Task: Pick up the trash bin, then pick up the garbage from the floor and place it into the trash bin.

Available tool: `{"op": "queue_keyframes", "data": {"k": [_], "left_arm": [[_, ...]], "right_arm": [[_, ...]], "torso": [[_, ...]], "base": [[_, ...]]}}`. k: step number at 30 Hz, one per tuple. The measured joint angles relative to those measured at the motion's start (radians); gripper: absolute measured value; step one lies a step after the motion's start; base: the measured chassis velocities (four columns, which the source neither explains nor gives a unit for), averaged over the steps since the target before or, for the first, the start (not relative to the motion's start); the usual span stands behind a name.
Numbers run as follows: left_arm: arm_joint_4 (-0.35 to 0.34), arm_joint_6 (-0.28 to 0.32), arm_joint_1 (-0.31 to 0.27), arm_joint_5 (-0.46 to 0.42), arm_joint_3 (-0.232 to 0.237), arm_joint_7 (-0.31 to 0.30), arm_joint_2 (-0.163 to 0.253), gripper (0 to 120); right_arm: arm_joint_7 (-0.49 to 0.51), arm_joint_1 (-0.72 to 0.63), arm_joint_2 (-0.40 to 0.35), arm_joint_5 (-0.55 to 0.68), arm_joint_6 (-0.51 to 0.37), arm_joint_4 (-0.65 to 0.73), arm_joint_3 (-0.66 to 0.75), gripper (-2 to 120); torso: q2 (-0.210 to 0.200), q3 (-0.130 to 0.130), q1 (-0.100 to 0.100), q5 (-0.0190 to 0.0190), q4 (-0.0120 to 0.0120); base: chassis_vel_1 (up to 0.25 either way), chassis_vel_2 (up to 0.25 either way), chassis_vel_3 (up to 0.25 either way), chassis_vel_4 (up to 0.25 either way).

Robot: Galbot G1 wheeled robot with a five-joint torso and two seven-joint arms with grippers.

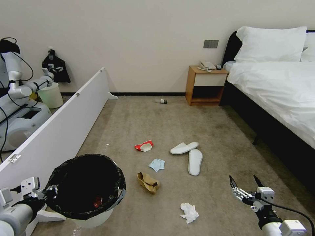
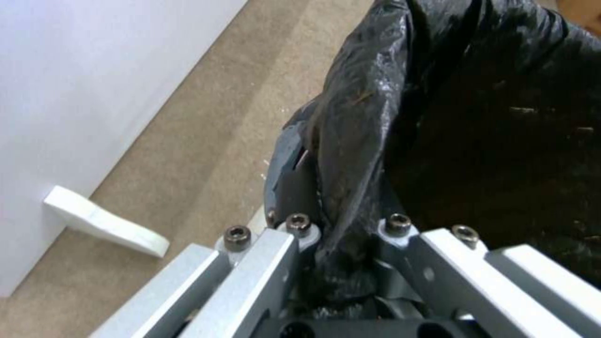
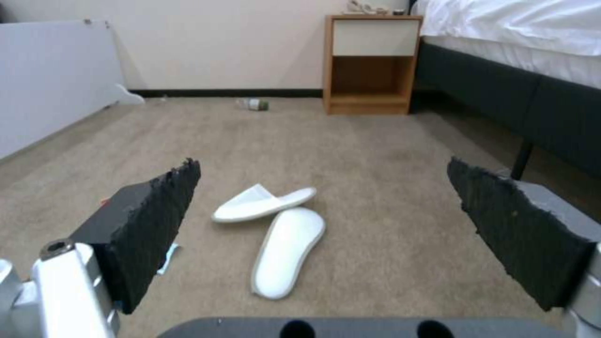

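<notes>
Left end effector (image 1: 49,191) clamped on the black-bag rim of the trash bin (image 1: 86,186); in the left wrist view the fingers (image 2: 294,234) pinch a fold of the bag (image 2: 438,117) between them. Bin is upright at the near end of the white partition panel (image 1: 62,131), with one small red item (image 1: 97,202) lying in its bottom. Whether the bin's base touches the floor (image 1: 229,150) cannot be told. Left arm reaches in low beside the bin's left rim. Right end effector (image 1: 244,183) has its jaws spread wide and holds nothing; it hangs above the carpet, well to the right of the bin. Garbage on the floor, relative to the bin: cardboard scrap (image 1: 148,182) just right of it; white tissue (image 1: 189,212) farther right; blue face mask (image 1: 157,164), red-and-white packet (image 1: 144,146) and two white slippers (image 1: 190,155) beyond; green-capped bottle (image 1: 163,101) far off by the wall.
</notes>
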Motion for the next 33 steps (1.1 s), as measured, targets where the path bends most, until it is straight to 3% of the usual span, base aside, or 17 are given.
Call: {"op": "queue_keyframes", "data": {"k": [11, 20, 22, 33], "left_arm": [[0.0, 0.0, -0.003, -0.001, 0.001, 0.0, 0.0, 4], [0.004, 0.0, -0.009, 0.001, 0.008, -0.001, -0.004, 4], [0.007, 0.0, -0.013, 0.008, 0.014, -0.003, -0.007, 4], [0.005, 0.0, -0.016, 0.019, 0.023, -0.008, -0.01, 4]], "right_arm": [[0.008, 0.003, -0.001, -0.002, -0.008, -0.007, -0.009, 100], [-0.003, 0.002, -0.005, -0.01, -0.091, -0.063, -0.069, 100], [0.018, 0.021, -0.01, 0.022, -0.201, -0.119, -0.134, 100], [0.025, 0.09, -0.004, 0.05, -0.302, -0.223, -0.23, 100]], "torso": [[0.0, 0.0, 0.0, 0.0, -0.0001], [0.0, 0.0, 0.0, 0.0, 0.0], [0.0, 0.0, 0.0, 0.0003, -0.0001], [0.0, 0.0, 0.0, 0.0001, 0.0002]], "base": [[-0.087, 0.08, 0.081, -0.082], [-0.01, 0.013, 0.017, -0.008], [0.0, 0.0, 0.0, 0.0], [0.0, 0.0, 0.0, 0.0]]}}
